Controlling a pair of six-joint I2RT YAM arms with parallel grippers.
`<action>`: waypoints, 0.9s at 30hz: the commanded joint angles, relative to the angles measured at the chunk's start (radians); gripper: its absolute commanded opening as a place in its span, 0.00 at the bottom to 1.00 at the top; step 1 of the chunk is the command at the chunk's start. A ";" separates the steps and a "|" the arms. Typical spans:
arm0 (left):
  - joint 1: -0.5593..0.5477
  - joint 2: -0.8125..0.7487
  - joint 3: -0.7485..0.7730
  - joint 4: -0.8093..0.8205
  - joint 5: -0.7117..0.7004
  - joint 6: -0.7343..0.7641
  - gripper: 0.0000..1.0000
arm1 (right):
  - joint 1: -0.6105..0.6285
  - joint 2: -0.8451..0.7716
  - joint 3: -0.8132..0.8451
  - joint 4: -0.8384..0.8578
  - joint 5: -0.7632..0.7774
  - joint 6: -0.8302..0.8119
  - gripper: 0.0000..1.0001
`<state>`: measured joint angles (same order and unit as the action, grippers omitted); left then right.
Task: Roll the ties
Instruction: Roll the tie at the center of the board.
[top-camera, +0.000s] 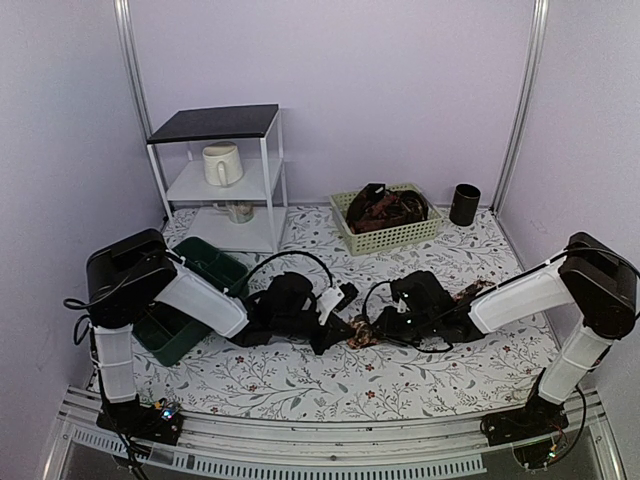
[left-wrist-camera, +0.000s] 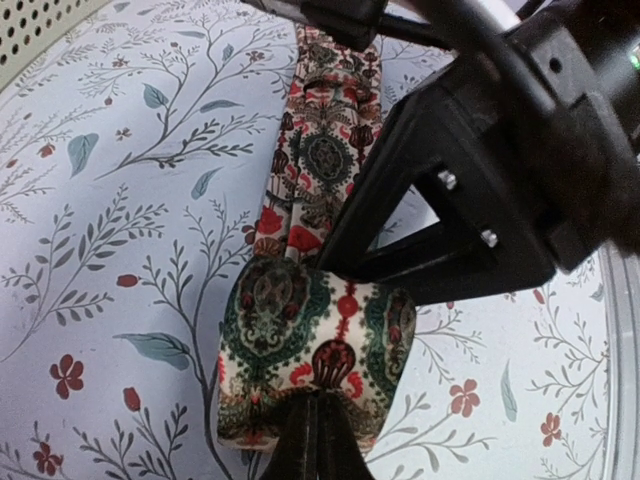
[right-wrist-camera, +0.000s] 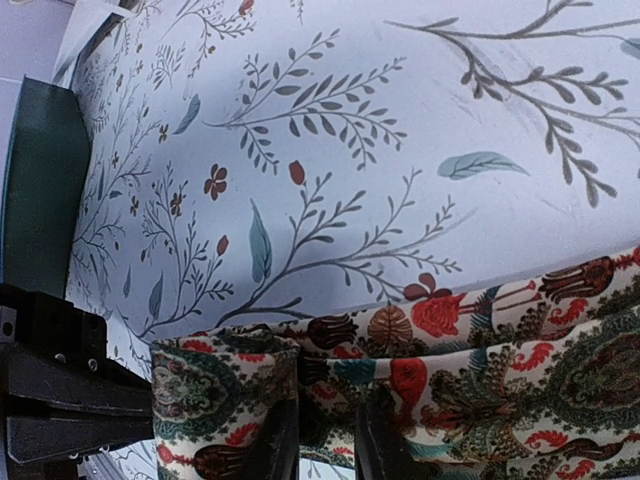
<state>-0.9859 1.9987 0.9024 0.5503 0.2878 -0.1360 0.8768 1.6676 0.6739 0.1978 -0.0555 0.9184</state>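
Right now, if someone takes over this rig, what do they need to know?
Left gripper: jaws shut on the rolled end of the tie.
Right gripper: jaws part open at the same tie beside that roll.
Done: roll just begun; the rest of the tie lies flat.
More ties sit piled in the basket at the back.
To do: finish this roll, then the basket ties.

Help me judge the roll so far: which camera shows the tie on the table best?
Left wrist: the tie fills mid-frame, its folded end near the camera and its length running away. Right wrist shows only a close strip along the bottom edge. Top external shows only small scraps.
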 joint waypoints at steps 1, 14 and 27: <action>-0.010 0.020 0.021 -0.028 0.007 0.019 0.00 | 0.000 -0.056 -0.024 -0.003 0.029 0.001 0.23; -0.011 0.026 0.032 -0.040 0.007 0.022 0.00 | -0.007 -0.152 -0.074 -0.019 0.081 0.028 0.34; -0.011 0.025 0.046 -0.050 0.007 0.025 0.00 | -0.016 -0.112 -0.025 0.058 -0.034 0.017 0.61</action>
<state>-0.9859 2.0052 0.9291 0.5144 0.2878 -0.1238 0.8665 1.5196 0.6106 0.2115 -0.0391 0.9424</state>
